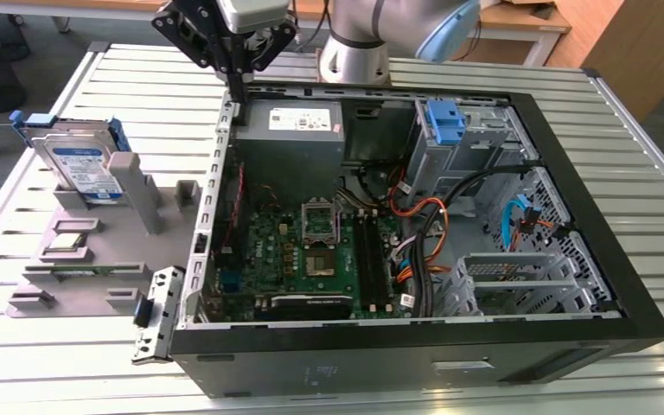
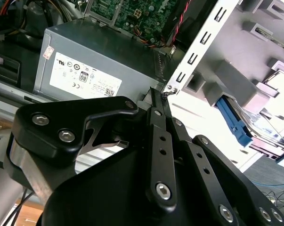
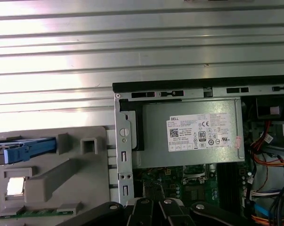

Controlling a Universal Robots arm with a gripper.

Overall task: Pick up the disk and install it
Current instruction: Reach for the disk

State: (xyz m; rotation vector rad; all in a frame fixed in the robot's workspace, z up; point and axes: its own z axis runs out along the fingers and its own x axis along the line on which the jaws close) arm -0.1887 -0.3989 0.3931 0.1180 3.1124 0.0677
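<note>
The disk (image 1: 84, 164) is a silver drive with a white-and-blue label in a blue carrier. It stands on edge in a slot of the grey holder (image 1: 136, 233), on the exterior view's left of the computer case. In both wrist views the disk (image 2: 255, 125) (image 3: 19, 149) shows edge-on in that holder. My gripper (image 1: 241, 93) hangs above the case's back corner beside the power supply (image 1: 291, 121), well apart from the disk. Its black fingers (image 2: 157, 117) meet at the tips, shut, with nothing between them.
The open computer case (image 1: 609, 285) lies on a slatted metal table (image 1: 632, 130). Inside are the motherboard (image 1: 309, 251), orange and blue cables, and a grey drive cage topped by a blue bracket (image 1: 445, 121). The arm's base (image 1: 355, 52) stands behind the case.
</note>
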